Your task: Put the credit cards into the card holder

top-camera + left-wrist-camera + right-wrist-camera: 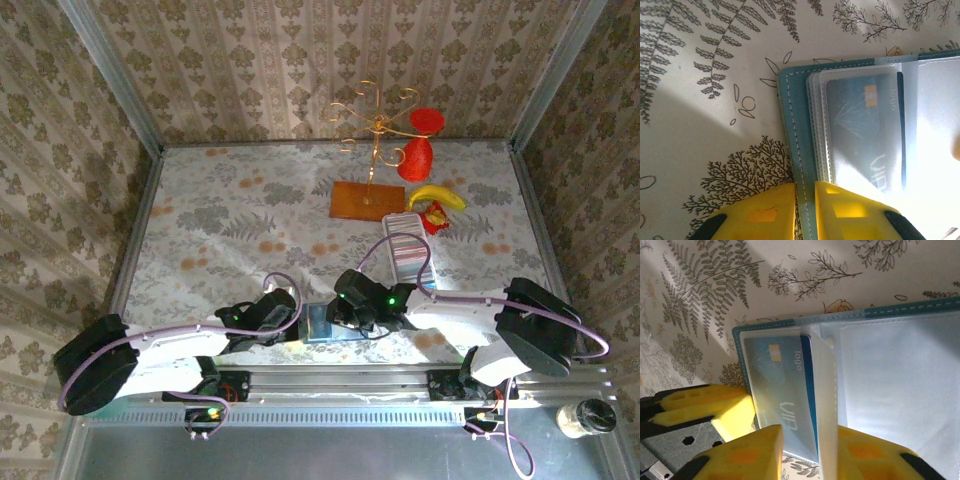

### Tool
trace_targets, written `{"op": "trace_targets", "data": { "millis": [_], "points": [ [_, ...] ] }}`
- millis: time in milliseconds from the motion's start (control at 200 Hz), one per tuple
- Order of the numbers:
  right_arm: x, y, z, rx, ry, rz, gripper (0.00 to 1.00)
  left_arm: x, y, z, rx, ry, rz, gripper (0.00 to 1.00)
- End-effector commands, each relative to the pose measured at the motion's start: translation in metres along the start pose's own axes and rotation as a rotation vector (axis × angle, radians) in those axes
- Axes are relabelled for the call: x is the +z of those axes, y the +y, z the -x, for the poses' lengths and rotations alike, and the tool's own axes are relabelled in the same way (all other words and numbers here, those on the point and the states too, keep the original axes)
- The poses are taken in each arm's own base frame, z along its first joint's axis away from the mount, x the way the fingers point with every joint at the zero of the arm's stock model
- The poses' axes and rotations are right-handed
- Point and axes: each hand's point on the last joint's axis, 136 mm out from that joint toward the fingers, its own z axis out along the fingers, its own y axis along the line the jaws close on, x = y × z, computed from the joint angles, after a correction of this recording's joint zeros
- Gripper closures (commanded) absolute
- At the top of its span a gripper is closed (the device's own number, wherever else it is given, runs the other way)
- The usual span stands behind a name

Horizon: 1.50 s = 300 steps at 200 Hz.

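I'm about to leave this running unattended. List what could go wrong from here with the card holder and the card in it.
1. The left end effector pinches only the stitched rim of the card holder. A tug could slip it free and let the holder shift.
2. The right end effector straddles a raised clear sleeve. Closing there might crease it.
3. The blue card lies beside those fingers and could be dragged out.

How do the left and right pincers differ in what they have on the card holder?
The left pincer is pinched on the stitched teal edge of the card holder; the right pincer straddles a clear sleeve and the blue card. The left's jaws nearly meet; the right's stand wider apart. Both have yellow fingers.
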Motion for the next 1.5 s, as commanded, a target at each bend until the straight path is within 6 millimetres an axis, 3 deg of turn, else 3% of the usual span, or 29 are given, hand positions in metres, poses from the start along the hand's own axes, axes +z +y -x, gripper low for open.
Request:
{"op": "trace_targets", "data": {
  "millis": [0, 120, 330, 565, 770, 915, 1005, 1090, 1115, 1180, 1280, 1350, 1390, 1440, 1495],
  "points": [
    [-0.003, 0.010, 0.001, -0.016, -0.008, 0.008, 0.72, -0.003, 0.005, -0.003, -0.008, -0.006, 0.012, 0.81],
    [0.001, 0.022, 0.000, -0.039, -0.002, 0.057, 0.50, -0.006, 0.007, -0.001, -0.017, -0.029, 0.002, 0.78],
    [0.021, 0.037, -0.007, -0.027, 0.034, 0.120, 0.48, -0.017, 0.024, 0.002, -0.037, -0.060, 0.084, 0.72],
    [0.026, 0.063, -0.010, -0.043, 0.033, 0.179, 0.35, -0.045, 0.060, 0.011, -0.098, -0.176, 0.200, 0.68],
    [0.029, 0.063, -0.010, -0.007, 0.022, 0.192, 0.24, -0.056, 0.067, 0.012, -0.123, -0.217, 0.183, 0.64],
    [0.024, 0.071, -0.008, -0.031, 0.013, 0.212, 0.24, -0.057, 0.061, 0.013, -0.106, -0.215, 0.164, 0.63],
    [0.005, 0.077, 0.003, -0.104, -0.061, 0.236, 0.26, -0.057, 0.055, 0.016, -0.075, -0.208, 0.155, 0.62],
    [-0.031, 0.076, 0.026, -0.283, -0.206, 0.204, 0.27, -0.055, 0.044, 0.019, -0.043, -0.196, 0.131, 0.59],
    [-0.053, 0.078, 0.036, -0.371, -0.271, 0.194, 0.27, -0.054, 0.041, 0.020, -0.035, -0.193, 0.127, 0.59],
    [-0.088, 0.075, 0.052, -0.566, -0.368, 0.142, 0.27, -0.051, 0.033, 0.021, -0.012, -0.177, 0.112, 0.57],
    [-0.142, 0.069, 0.058, -0.950, -0.418, 0.104, 0.26, -0.045, 0.020, 0.021, 0.023, -0.139, 0.095, 0.53],
    [-0.172, 0.056, 0.054, -1.237, -0.424, 0.061, 0.25, -0.039, 0.014, 0.020, 0.042, -0.109, 0.085, 0.52],
    [-0.185, 0.044, 0.052, -1.390, -0.411, 0.019, 0.18, -0.036, 0.010, 0.019, 0.054, -0.096, 0.077, 0.51],
    [-0.193, 0.016, 0.054, -1.536, -0.339, -0.068, 0.14, -0.031, 0.007, 0.017, 0.062, -0.076, 0.068, 0.50],
    [-0.199, -0.013, 0.074, -1.607, -0.302, -0.198, 0.14, -0.026, 0.001, 0.015, 0.077, -0.056, 0.047, 0.50]
  ]
}}
